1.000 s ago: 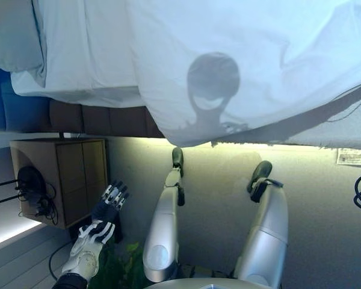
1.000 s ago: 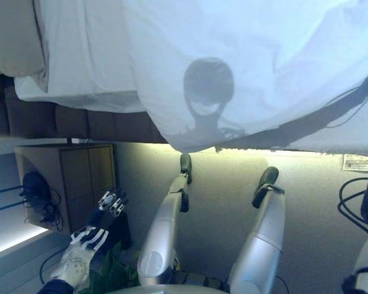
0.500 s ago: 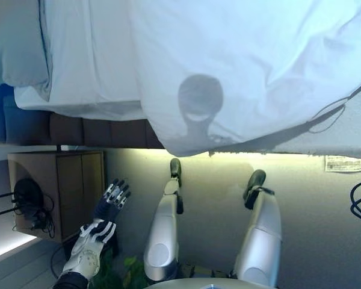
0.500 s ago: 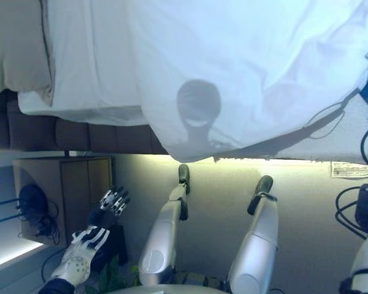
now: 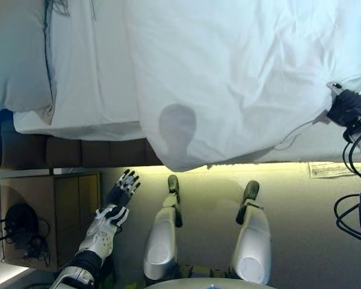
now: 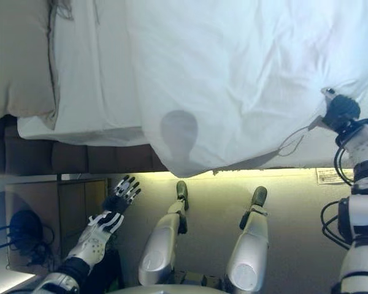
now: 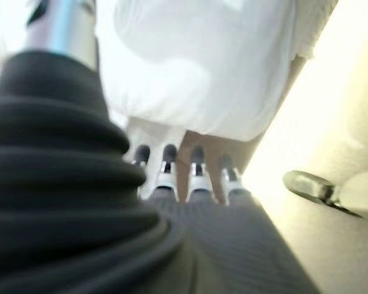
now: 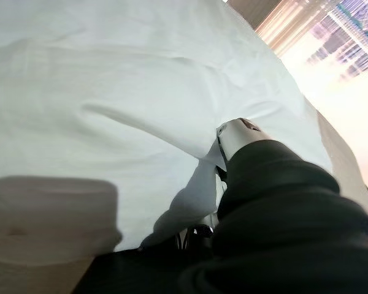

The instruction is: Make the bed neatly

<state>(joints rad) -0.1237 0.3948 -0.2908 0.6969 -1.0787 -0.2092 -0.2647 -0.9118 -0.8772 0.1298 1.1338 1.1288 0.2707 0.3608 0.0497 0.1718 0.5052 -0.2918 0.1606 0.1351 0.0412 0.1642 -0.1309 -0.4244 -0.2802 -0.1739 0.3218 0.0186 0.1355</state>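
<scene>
A white duvet [image 5: 228, 78] covers most of the bed and hangs over its near side. Its lower corner droops in front of me. My right hand [image 5: 347, 107] is at the duvet's right edge, shut on a pinch of the cloth, and creases run toward it. In the right wrist view the thumb [image 8: 236, 131] presses into the bunched duvet [image 8: 110, 92]. My left hand [image 5: 111, 208] is open below the bed's edge, with straight fingers [image 7: 165, 168] pointing up at the hanging duvet and holding nothing. A grey pillow [image 5: 15, 57] lies at the bed's left end on the white sheet [image 5: 90, 84].
The dark brown bed base [image 5: 78, 153] shows under the sheet on the left. A wooden nightstand [image 5: 48, 211] stands at the lower left beside my left arm. A paper label [image 5: 331, 170] lies on the floor at the right.
The camera has tilted toward the bed. My right hand has come into view at the right and taken hold of the duvet's edge. My left hand has risen toward the bed.
</scene>
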